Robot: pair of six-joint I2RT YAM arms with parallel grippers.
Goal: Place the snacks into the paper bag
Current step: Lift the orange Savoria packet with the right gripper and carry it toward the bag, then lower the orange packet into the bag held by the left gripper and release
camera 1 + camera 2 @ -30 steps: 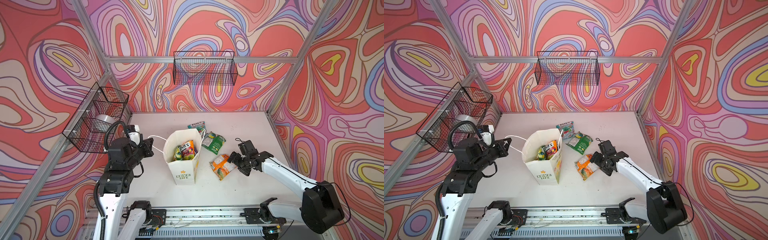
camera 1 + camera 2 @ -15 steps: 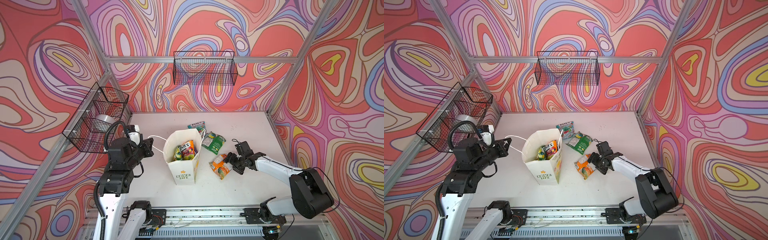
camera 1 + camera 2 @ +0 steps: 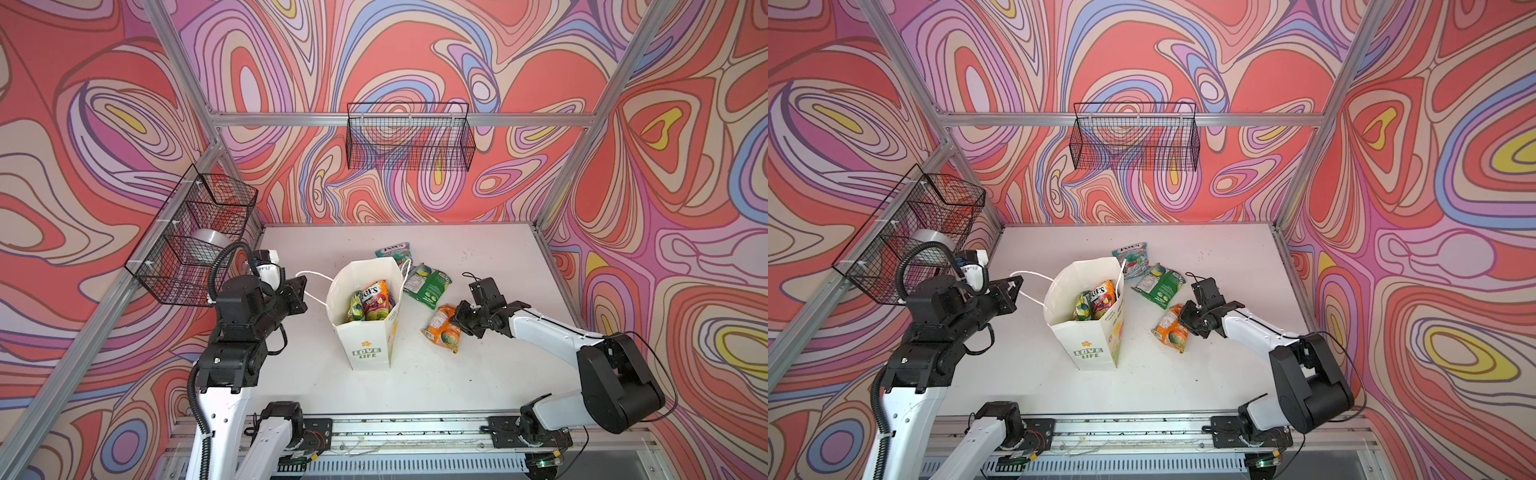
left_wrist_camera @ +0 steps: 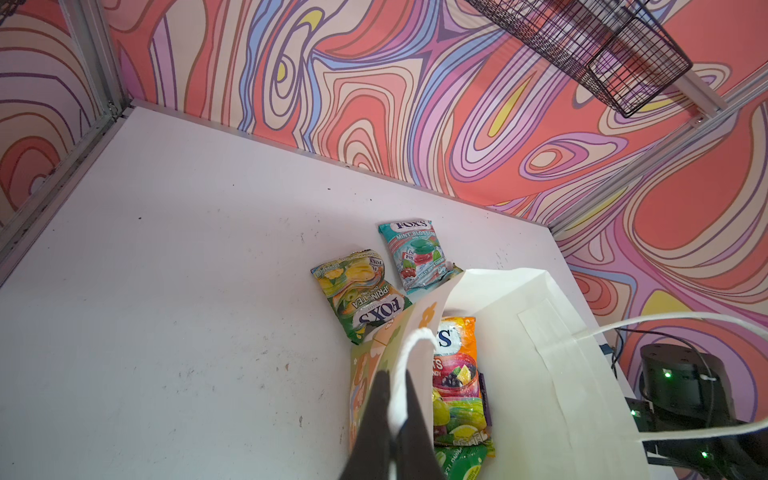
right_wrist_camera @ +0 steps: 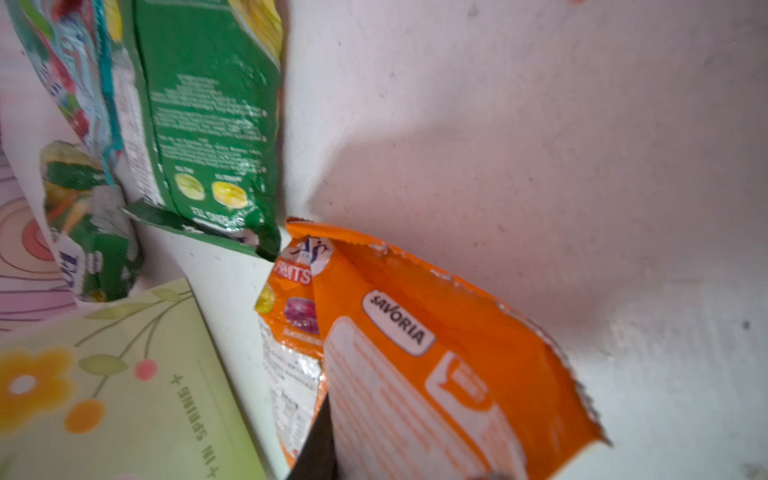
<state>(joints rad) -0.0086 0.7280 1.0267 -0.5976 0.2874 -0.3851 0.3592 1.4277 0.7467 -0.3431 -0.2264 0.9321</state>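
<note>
The white paper bag (image 3: 368,345) (image 3: 1088,340) stands upright mid-table with several snacks (image 3: 374,301) (image 4: 457,374) inside. My left gripper (image 3: 302,289) (image 3: 1014,291) (image 4: 395,376) is shut on the bag's white cord handle (image 4: 417,336). My right gripper (image 3: 459,318) (image 3: 1183,318) (image 5: 407,465) is closing on the edge of the orange snack (image 3: 442,328) (image 5: 436,353), right of the bag. A green packet (image 3: 428,284) (image 5: 208,104) and a teal one (image 3: 392,251) (image 4: 415,253) lie behind it. The left wrist view shows a yellow-green packet (image 4: 361,295) beside the bag, hidden in both top views.
A black wire basket (image 3: 409,137) hangs on the back wall. Another (image 3: 195,241) on the left wall, close above my left arm, holds a silver roll (image 3: 210,241). Patterned walls enclose the white table (image 3: 478,257) on three sides. A metal rail (image 3: 415,424) runs along the front.
My right gripper has slid left onto the orange snack and its jaws are closing on the packet's near edge. The left gripper and the bag have not moved.
</note>
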